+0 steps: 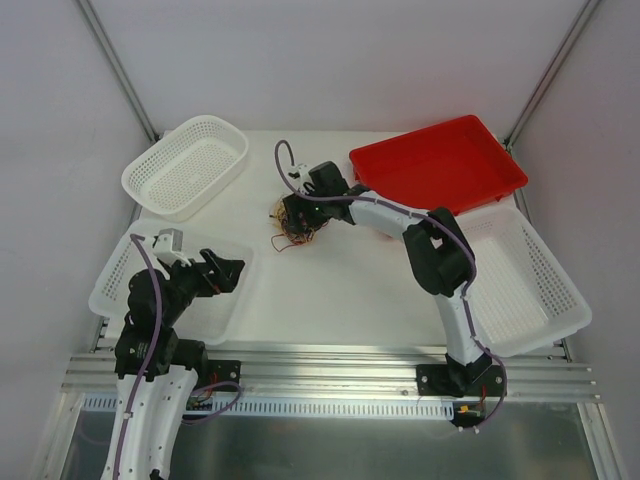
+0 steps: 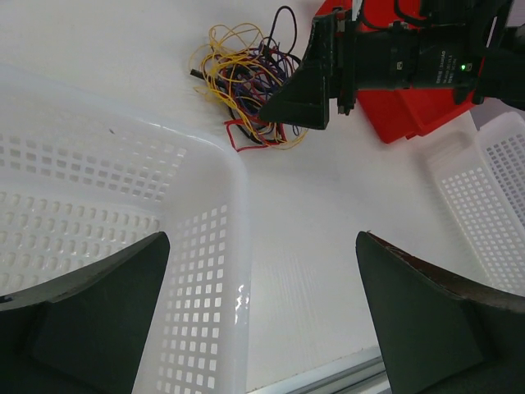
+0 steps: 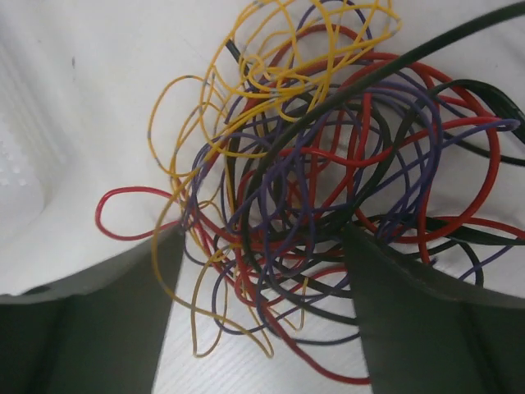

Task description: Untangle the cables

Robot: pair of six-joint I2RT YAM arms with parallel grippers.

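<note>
The cables [image 1: 297,230] are a knotted clump of thin red, yellow, purple and black wires on the white table, left of its middle. My right gripper [image 1: 292,213] reaches down onto the clump. In the right wrist view its jaws stand apart on either side of the cables [image 3: 312,164], and the right gripper [image 3: 262,271] has several strands lying loose between its fingers. The left wrist view shows the clump [image 2: 246,82] with a right finger [image 2: 299,94] over its right side. My left gripper [image 1: 228,272] hovers open over the near-left basket, far from the wires, with nothing in it [image 2: 262,312].
A white perforated basket [image 1: 120,275] sits under the left arm, its corner [image 2: 234,176] between the left fingers. Another white basket [image 1: 185,165] stands at the back left, a red tray [image 1: 440,165] at the back right, and a third white basket [image 1: 530,280] on the right.
</note>
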